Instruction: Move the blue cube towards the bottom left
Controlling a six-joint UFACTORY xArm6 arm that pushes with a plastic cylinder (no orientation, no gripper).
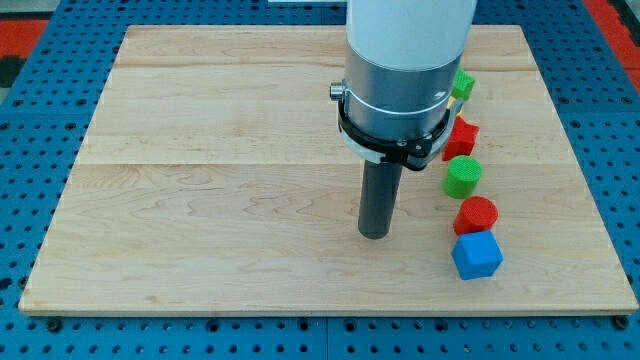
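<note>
the blue cube (pixel 477 255) lies nearest the camera, near the bottom edge of the bench (pixel 200 200) and well over toward the view's right. it is the lowest piece in a column of blocks: just above it, touching or nearly so, is a red cylinder (pixel 476 214), above that a green cylinder (pixel 462 176), then a red block (pixel 462 136) whose shape i cannot make out because the arm hides part of it, and a green block (pixel 463 84) peeking out higher up with a sliver of yellow beside it.

my tip (pixel 375 235) rests on the bench to the left of the blue cube and slightly above it, apart from it with bare wood between. there is no pincer on this arm, only the rod, so there is nothing to report as spread or pressed together.

as i judge it, the task is not yet begun in effect: the blue cube sits at bottom right, and the whole run leftward along the bottom remains. the tip stands on the wrong side for that push; it would need to get round to the cube's right, a little above it, before shoving.

no containers are in view, so nothing is held in any.
</note>
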